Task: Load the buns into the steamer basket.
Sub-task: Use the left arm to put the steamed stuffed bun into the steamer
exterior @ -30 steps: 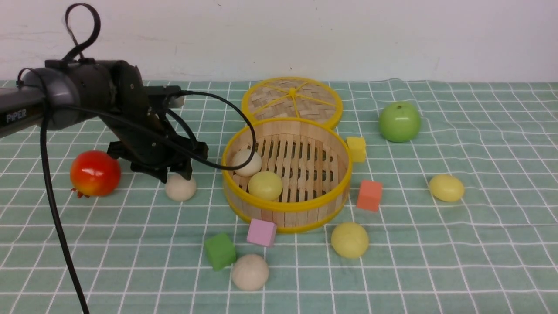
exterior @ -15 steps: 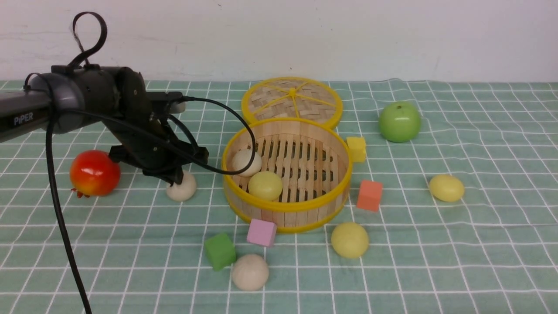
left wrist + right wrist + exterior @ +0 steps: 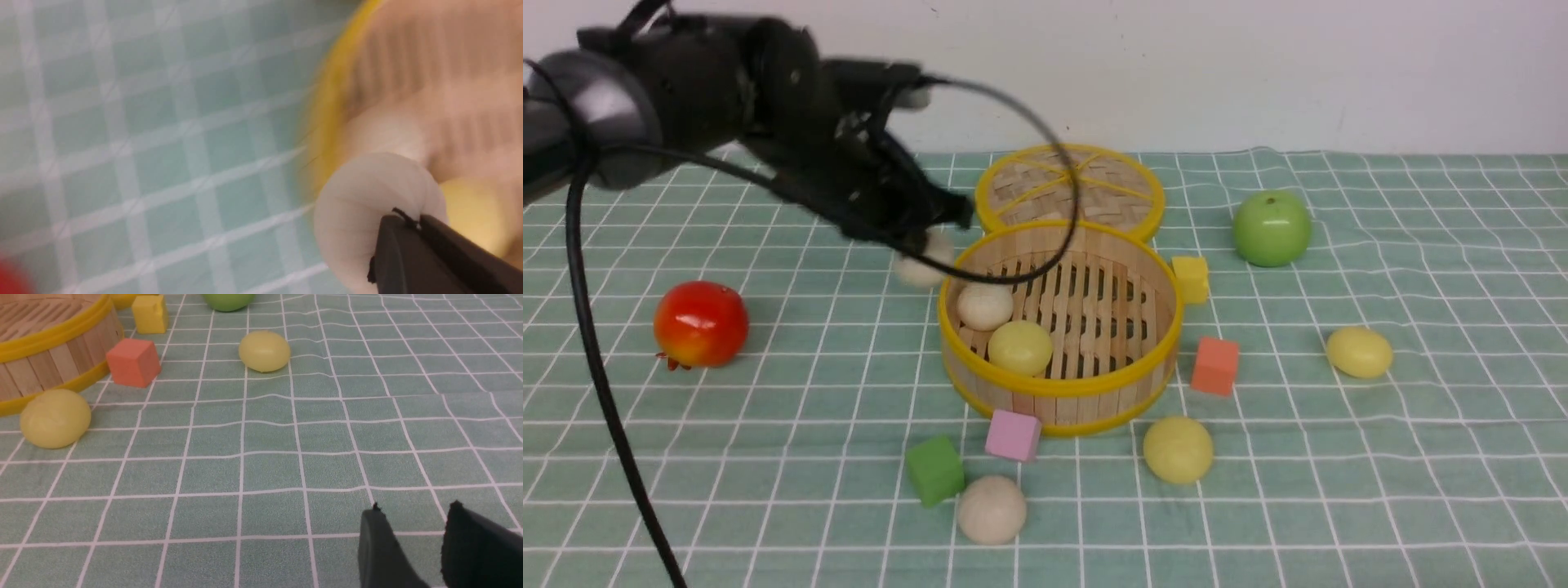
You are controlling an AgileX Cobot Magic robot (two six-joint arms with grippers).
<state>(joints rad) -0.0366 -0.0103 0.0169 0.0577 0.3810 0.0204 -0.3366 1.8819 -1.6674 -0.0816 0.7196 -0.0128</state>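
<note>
Lifting is the big change: a second ago the left arm was down on the cloth right next to the red fruit (image 3: 701,324), and now it's swung up and toward the middle, leaving the fruit on its own. The left gripper (image 3: 925,243) is pinching the carried bun (image 3: 920,265), which was sitting on the cloth before. It's a beige one, and it's now in the air just outside the left rim of the steamer basket (image 3: 1062,392), not over it yet. The front view is motion-blurred there, but the left wrist view shows a dark finger (image 3: 429,253) pressed against that bun (image 3: 367,212) with the yellow rim right behind it.

Nothing else has budged. In front of the basket sit the green cube (image 3: 935,469), the front beige bun (image 3: 992,510) and the pink cube (image 3: 1013,435). Inside the basket, on its left side, are the inner beige bun (image 3: 984,306) and the inner yellow bun (image 3: 1020,347), touching. The lid (image 3: 1070,184) lies flat behind the basket. Further right: the near yellow bun (image 3: 1178,449), yellow cube (image 3: 1191,279), orange cube (image 3: 1215,366), apple (image 3: 1272,229) and the far yellow bun (image 3: 1359,352), all on the cloth.

The right gripper (image 3: 414,506) hangs over bare cloth, fingers a little apart, holding nothing.
</note>
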